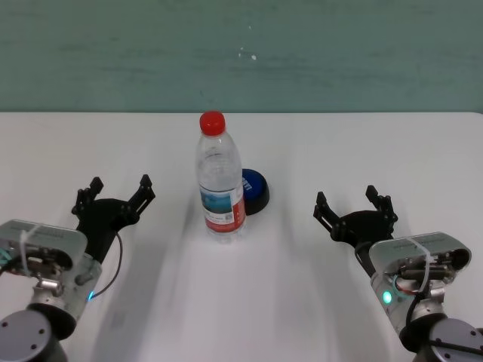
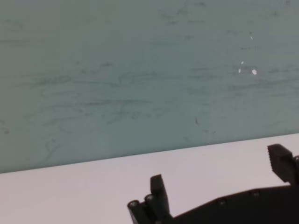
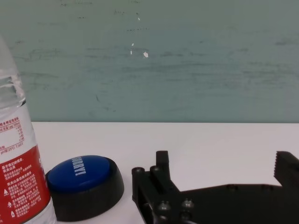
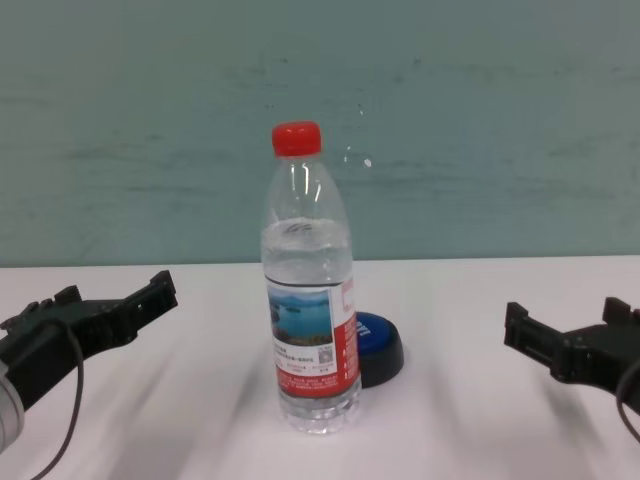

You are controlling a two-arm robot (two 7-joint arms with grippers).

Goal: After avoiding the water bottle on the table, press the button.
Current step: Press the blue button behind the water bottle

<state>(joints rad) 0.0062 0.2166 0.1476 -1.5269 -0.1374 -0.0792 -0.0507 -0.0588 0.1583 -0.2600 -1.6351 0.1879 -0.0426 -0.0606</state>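
The water bottle (image 1: 219,185) stands upright at the middle of the white table (image 1: 362,143), clear with a red cap and a red-and-white label. It also shows in the chest view (image 4: 308,300) and the right wrist view (image 3: 18,172). The blue button (image 1: 254,190) on its black base sits just behind and to the right of the bottle, partly hidden by it; it also shows in the right wrist view (image 3: 84,185) and the chest view (image 4: 380,345). My left gripper (image 1: 119,192) is open and empty, left of the bottle. My right gripper (image 1: 353,204) is open and empty, right of the button.
A teal wall (image 1: 241,53) rises behind the table's far edge. Bare tabletop lies between each gripper and the bottle and in front of the bottle.
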